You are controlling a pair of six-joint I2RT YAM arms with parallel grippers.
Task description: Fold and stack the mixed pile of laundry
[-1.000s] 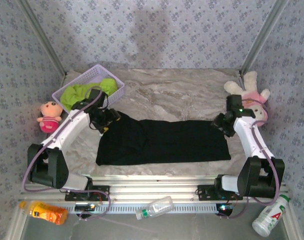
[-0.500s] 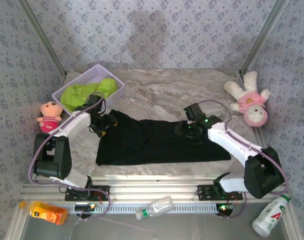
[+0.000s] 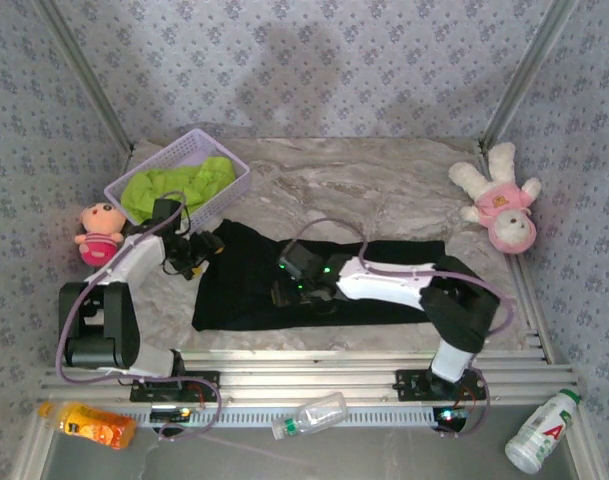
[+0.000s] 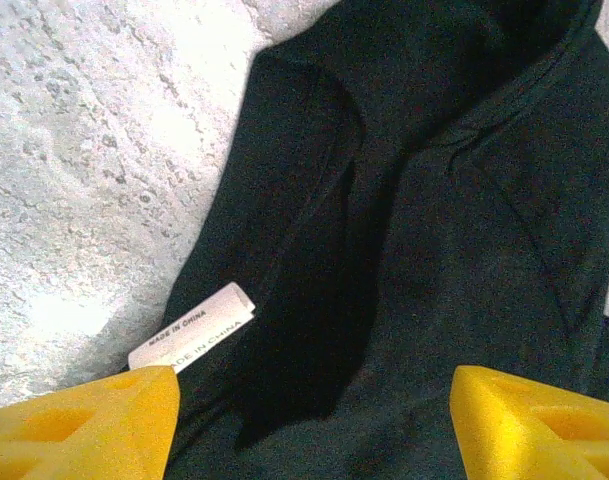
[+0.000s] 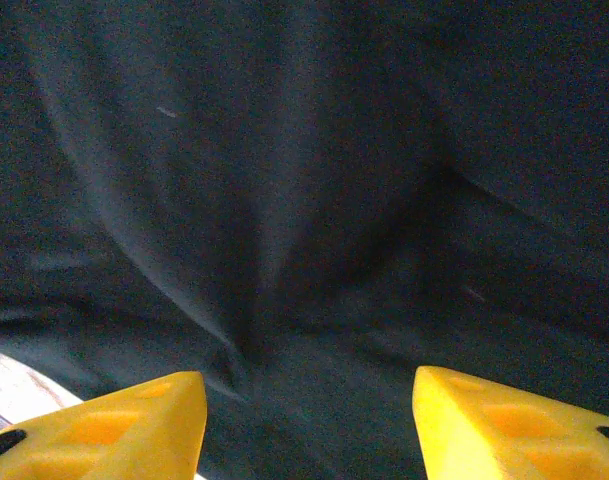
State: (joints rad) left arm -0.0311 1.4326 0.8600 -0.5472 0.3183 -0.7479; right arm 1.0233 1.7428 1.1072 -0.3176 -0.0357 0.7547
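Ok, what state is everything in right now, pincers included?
black T-shirt: laid out long on the table, wrinkled, label exposed.
lavender basket: upright.
lime-green T-shirt: bunched inside the lavender basket, unfolded.
left pincer: open, over the black T-shirt's label end.
right pincer: open, low over its middle.
clear bottle: lying on its side.

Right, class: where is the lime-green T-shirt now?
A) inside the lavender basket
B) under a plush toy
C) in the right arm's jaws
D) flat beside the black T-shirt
A: the lime-green T-shirt lies bunched inside the lavender basket, apart from the black T-shirt spread on the table.
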